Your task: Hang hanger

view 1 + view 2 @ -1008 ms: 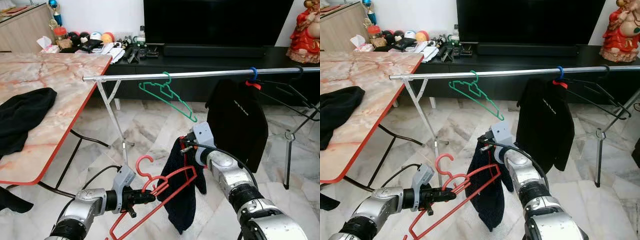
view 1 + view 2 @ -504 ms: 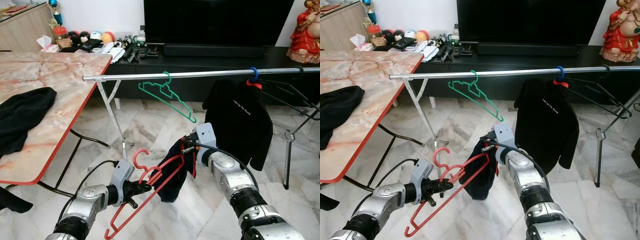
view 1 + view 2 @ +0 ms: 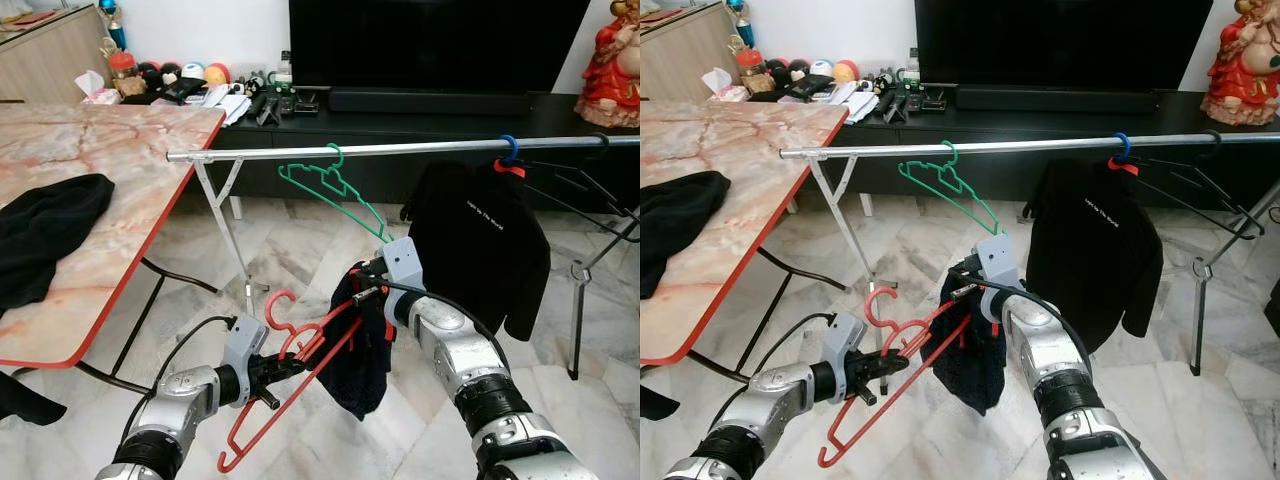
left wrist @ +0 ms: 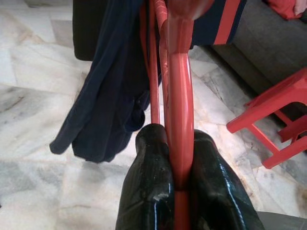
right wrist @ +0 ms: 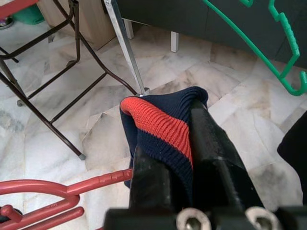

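Below, left end effector (image 4: 175,184) clamps glossy red plastic hanger (image 3: 300,375), right end effector (image 5: 184,158) pinches ribbed navy knit (image 3: 362,360)

Glossy red plastic hanger (image 4: 181,120), ribbed knit navy garment (image 5: 160,129), shiny metal rail (image 3: 400,148), polished marble floor (image 3: 290,250).

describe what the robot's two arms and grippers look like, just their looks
Both arms are jointed silver metal tubes with black bands at the joints. Each wrist carries a light grey boxy housing, and a thin black cable loops along each arm. The left gripper and right gripper each end in two long, glossy black fingers.
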Robot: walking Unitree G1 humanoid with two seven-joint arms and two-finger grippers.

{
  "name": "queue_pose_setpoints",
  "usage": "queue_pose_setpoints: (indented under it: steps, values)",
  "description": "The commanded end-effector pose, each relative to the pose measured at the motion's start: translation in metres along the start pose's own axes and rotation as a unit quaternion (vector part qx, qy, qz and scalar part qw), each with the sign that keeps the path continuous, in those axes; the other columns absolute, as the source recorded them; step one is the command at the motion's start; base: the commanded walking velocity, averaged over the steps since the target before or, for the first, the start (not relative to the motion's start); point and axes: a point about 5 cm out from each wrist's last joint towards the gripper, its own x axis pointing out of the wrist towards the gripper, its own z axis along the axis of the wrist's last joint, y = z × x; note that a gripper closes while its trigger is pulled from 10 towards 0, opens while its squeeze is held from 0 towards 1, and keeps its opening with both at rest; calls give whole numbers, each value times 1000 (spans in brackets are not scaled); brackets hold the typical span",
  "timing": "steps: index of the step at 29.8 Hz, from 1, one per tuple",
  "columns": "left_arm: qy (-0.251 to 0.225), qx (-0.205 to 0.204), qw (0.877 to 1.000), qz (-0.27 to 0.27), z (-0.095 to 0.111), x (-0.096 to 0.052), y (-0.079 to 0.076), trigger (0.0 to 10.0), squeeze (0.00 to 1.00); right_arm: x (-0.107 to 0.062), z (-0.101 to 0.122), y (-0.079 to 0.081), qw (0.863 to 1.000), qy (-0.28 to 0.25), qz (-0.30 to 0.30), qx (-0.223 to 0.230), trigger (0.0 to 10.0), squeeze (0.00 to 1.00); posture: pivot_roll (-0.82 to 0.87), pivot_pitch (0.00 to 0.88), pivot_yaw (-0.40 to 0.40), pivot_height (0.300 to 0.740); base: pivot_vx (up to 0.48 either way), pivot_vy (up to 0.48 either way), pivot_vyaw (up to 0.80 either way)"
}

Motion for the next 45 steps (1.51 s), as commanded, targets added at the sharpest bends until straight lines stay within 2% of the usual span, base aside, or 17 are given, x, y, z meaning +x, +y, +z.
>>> queue_pose_setpoints:
  steps: [1, 6, 9, 12, 14, 16, 19, 21, 23, 31, 34, 38, 42, 45]
  values:
    - [-14, 3, 1000, -3, 7, 0, 1, 10000, 0, 0, 11, 4, 1000, -21, 8, 4, 10000, 0, -9, 20, 7, 740, 0, 0, 0]
    - [-45, 14, 999, 24, 17, 2, 5, 10000, 0, -2, 12, 6, 1000, -21, 20, -4, 10000, 0, -10, 21, 6, 740, 0, 0, 0]
    - [-38, 15, 999, -4, 17, 2, 1, 10000, 0, -5, 13, 6, 999, -23, 26, -19, 10000, 0, -14, 25, 9, 740, 0, 0, 0]
    - [-28, 19, 999, -26, 14, 3, -2, 10000, 0, -9, 14, 9, 996, -20, 47, -69, 10000, 0, -20, 29, 12, 740, 0, 0, 0]
    - [-24, 15, 999, -35, 13, 3, -4, 10000, 0, -12, 15, 12, 995, -21, 64, -77, 10000, 0, -20, 30, 12, 740, 0, 0, 0]
    - [-10, 7, 998, -66, 10, 3, -8, 10000, 0, -17, 18, 18, 991, -28, 96, -90, 10000, 0, -20, 33, 12, 740, 0, 0, 0]
    - [0, 6, 997, -77, 8, 2, -10, 10000, 0, -19, 19, 19, 989, -31, 103, -104, 10000, 0, -20, 33, 12, 740, 0, 0, 0]
    - [38, 12, 994, -103, 0, -1, -13, 10000, 0, -23, 23, 17, 983, -35, 109, -143, 10000, 0, -22, 35, 15, 740, 0, 0, 0]
    - [54, 22, 993, -106, -4, -2, -13, 10000, 0, -25, 26, 16, 981, -39, 110, -152, 10000, 0, -23, 36, 16, 740, 0, 0, 0]
    - [-3, 14, 998, -54, 12, 1, -4, 10000, 0, -34, 36, 23, 974, -47, 148, -164, 10000, 0, -25, 39, 15, 740, 0, 0, 0]
    - [-36, 13, 999, -34, 21, 3, -2, 10000, 0, -38, 25, 21, 972, -25, 140, -189, 10000, 0, -30, 37, 15, 740, 0, 0, 0]
    - [-65, 10, 998, -22, 29, 4, -1, 10000, 0, -40, 15, 17, 974, -8, 128, -189, 10000, 0, -30, 37, 13, 740, 0, 0, 0]
    - [-89, 12, 996, -3, 35, 5, 1, 10000, 0, -46, 12, 23, 970, -8, 156, -187, 10000, 0, -33, 36, 13, 740, 0, 0, 0]
    - [-115, 10, 993, 20, 43, 4, 5, 10000, 0, -56, 10, 26, 961, -5, 191, -202, 10000, 0, -33, 36, 13, 740, 0, 0, 0]
